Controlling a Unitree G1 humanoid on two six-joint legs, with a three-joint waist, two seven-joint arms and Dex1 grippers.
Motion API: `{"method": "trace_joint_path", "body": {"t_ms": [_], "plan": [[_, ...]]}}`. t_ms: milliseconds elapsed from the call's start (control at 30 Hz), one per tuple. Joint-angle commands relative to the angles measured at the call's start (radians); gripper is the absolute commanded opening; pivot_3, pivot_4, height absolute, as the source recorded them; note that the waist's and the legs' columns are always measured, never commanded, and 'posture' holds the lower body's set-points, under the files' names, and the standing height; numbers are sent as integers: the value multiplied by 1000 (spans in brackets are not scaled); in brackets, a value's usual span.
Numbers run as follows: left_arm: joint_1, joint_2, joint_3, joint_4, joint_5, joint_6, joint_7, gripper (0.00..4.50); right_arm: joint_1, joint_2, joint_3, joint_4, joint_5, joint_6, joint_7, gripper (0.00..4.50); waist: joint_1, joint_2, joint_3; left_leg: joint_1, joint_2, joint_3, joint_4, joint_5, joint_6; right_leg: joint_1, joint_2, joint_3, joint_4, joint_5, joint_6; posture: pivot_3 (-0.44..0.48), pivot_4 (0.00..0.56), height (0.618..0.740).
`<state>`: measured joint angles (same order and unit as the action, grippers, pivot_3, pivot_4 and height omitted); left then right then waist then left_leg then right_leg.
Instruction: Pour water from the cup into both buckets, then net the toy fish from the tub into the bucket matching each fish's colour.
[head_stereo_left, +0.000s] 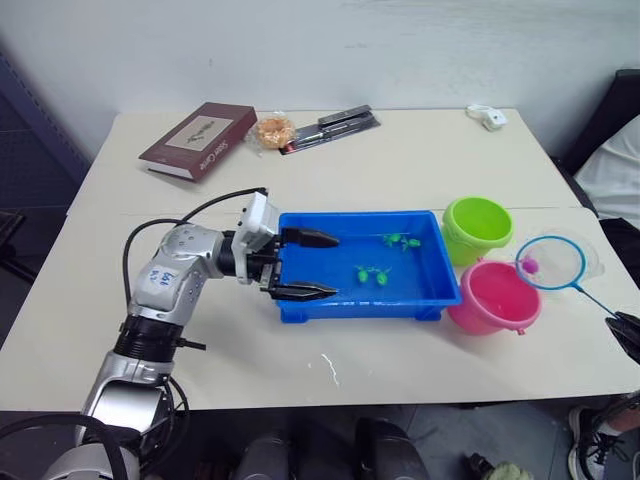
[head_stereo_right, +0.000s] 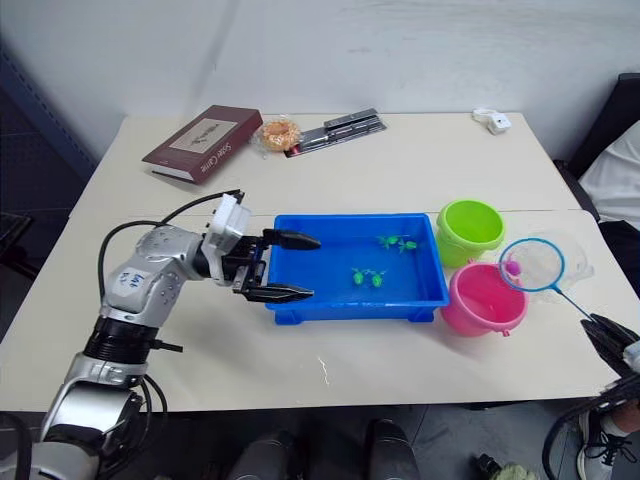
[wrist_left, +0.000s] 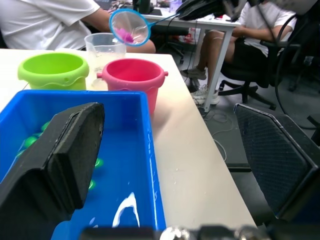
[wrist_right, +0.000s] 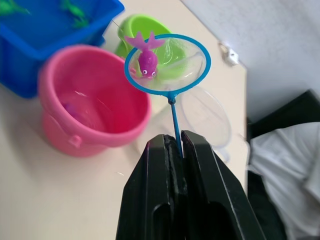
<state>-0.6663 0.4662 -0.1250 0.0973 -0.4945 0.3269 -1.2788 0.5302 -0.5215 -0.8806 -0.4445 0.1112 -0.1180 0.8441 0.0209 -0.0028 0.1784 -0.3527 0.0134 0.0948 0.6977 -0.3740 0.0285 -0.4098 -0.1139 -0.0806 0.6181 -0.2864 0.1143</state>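
Observation:
My right gripper (wrist_right: 174, 142) is shut on the thin handle of the net (head_stereo_left: 550, 262). A pink toy fish (wrist_right: 145, 57) lies in its mesh. The hoop hangs at the right side of the pink bucket (head_stereo_left: 495, 296), in front of the clear cup (wrist_right: 207, 120). Behind the pink bucket stands the lime green bucket (head_stereo_left: 477, 226). The blue tub (head_stereo_left: 300, 305) holds water and green fish (head_stereo_left: 372, 274) (head_stereo_left: 400, 241). My left gripper (head_stereo_left: 315, 265) is open above the tub.
At the back of the table lie a maroon book (head_stereo_left: 198, 140), a snack packet (head_stereo_left: 273, 130), a dark flat tool (head_stereo_left: 335, 127) and a small white item (head_stereo_left: 487, 117). A person in white (head_stereo_left: 620, 170) sits at the right. The table's front edge is close.

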Motion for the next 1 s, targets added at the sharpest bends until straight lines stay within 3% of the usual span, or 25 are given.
{"method": "trace_joint_path", "body": {"t_ms": [33,133,367,533,733,833,1000], "plan": [[-27,-10,7,-5,11,-27,-1,4457,-2,30,53,69,-163,-232,-135,0,0,0,0,0,1,0,0,0,0,0,0,0,0,0,0,0,150,740],[-26,-16,12,-5,16,-33,4,4457,12,26,81,120,-282,-353,-230,0,0,1,-1,0,0,0,0,0,0,0,0,0,0,0,0,0,150,740],[2,-17,24,-29,14,-40,28,4457,60,-7,50,169,-805,-657,-654,0,0,1,-1,0,1,0,0,0,0,0,0,1,0,0,0,0,150,740],[15,-18,27,-41,11,-38,37,4457,91,-33,80,176,-902,-684,-773,0,-2,1,-1,0,1,0,0,0,-1,0,0,2,-3,-1,-1,0,150,740],[27,-23,27,-59,5,-33,54,4457,91,-34,91,191,-905,-619,-841,0,-3,1,-1,0,1,0,0,0,-1,0,0,2,-3,-1,-1,0,150,740],[29,-19,30,-59,5,-33,53,4457,74,-37,97,180,-811,-568,-824,0,-3,1,-1,0,1,0,0,0,-1,0,0,2,-3,-1,-1,0,150,740],[33,24,54,-21,17,-54,30,4457,59,-110,165,87,-370,-458,-622,0,-10,1,-1,0,2,0,0,0,-1,0,0,2,-3,-1,-1,0,150,740]]}}
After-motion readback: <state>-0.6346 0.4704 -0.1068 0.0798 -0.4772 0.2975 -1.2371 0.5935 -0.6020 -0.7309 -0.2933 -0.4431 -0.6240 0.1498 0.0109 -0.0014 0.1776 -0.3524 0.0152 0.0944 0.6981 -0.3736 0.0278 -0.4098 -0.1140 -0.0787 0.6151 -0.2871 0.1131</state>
